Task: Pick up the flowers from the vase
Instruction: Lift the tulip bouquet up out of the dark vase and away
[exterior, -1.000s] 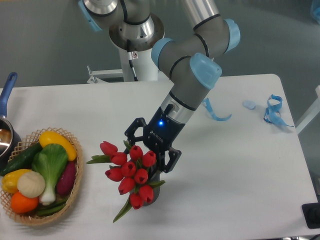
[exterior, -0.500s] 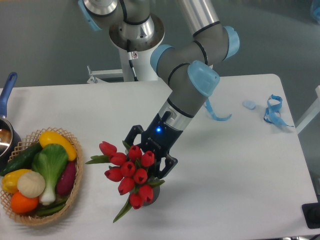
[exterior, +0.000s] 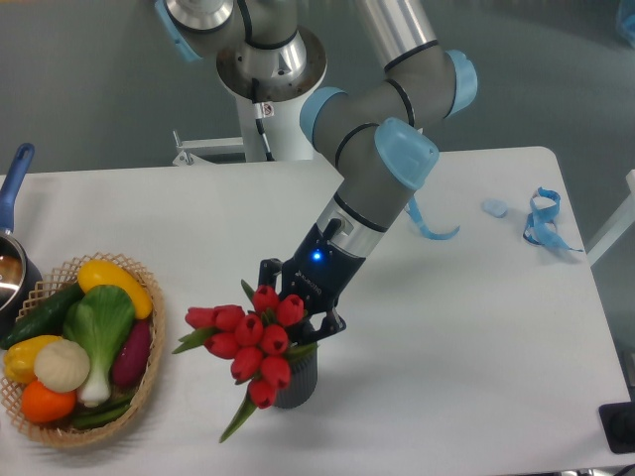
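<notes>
Vase (exterior: 296,382): dark grey, upright at the near desk (exterior: 476,337) edge. Flowers (exterior: 253,335): red tulips, stems in the vase, heads leaning left. Pincer (exterior: 295,309): narrowed around the bunch just above the vase mouth. Wicker basket (exterior: 149,382): left, vegetables inside.

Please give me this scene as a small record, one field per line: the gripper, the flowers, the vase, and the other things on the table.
gripper: low behind the flowers, fingers closed in around the bunch
flowers: red tulip bunch, stems in the vase, buds leaning toward the basket
vase: dark grey, upright, near the table's front edge
basket: wicker, at the left, full of vegetables
pot: at the far left edge, blue handle, mostly cut off
blue straps: at the right of the table
</notes>
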